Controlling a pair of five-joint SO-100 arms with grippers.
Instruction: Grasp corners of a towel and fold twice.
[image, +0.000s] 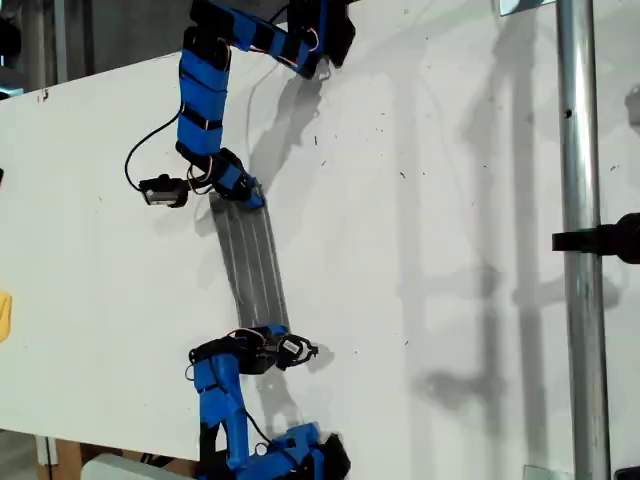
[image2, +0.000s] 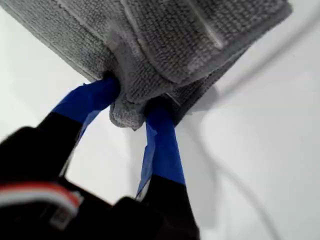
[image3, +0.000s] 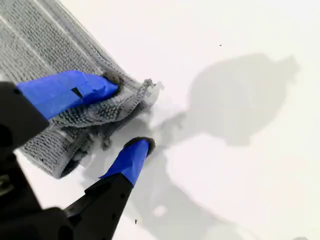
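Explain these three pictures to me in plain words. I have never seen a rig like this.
The wide picture comes from a camera off the machine, looking down on a white table. The two blue jointed things are my robot arms, one at each end of a grey striped towel, which lies folded into a narrow strip.

The other two pictures come from small cameras mounted on the arms' pincers. In the first wrist view, my first end effector is partly open around a folded end of the towel. In the second wrist view, my second end effector is open: one finger rests on a towel corner, the other is off the cloth.

A small yellow object sits at the exterior view's left edge.
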